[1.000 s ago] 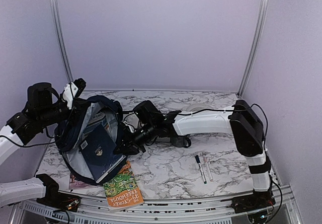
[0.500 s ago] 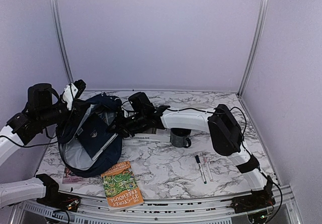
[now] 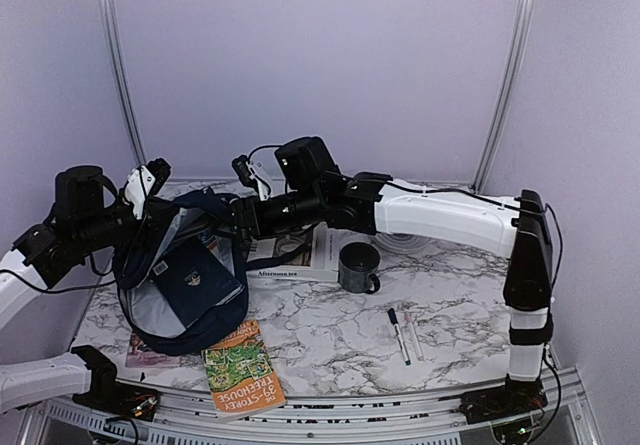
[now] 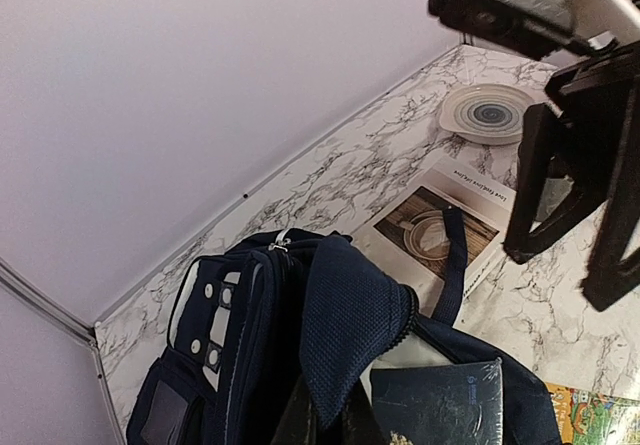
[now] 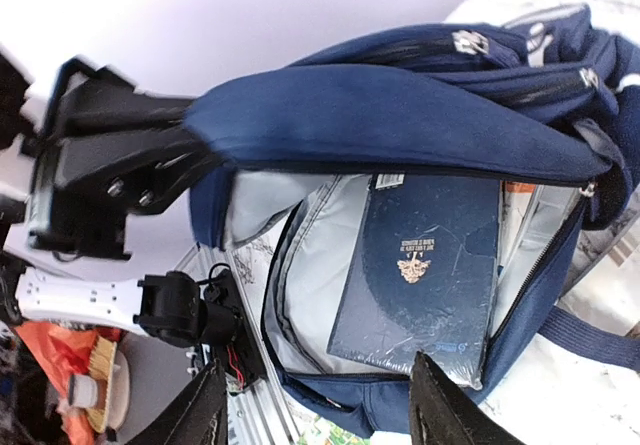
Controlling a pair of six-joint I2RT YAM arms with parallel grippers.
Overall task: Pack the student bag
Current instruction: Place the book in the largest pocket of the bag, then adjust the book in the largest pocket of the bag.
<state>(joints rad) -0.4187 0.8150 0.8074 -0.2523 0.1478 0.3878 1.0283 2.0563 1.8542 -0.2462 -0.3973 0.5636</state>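
Marble table (image 3: 450,320): mug (image 3: 358,265), magazine (image 3: 290,267) beside bag (image 3: 190,340)

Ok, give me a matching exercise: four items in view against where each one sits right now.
Things: 1 navy book; 2 mug; 3 treehouse book; 4 two pens.
Places: A at the near edge, in front of the student bag; B inside that bag; C beside the magazine; D right of the mug, away from the bag.
Pairs: 1-B, 2-C, 3-A, 4-D.

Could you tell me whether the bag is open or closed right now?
Open: the bag gapes in the right wrist view, showing grey lining and a dark blue book inside.
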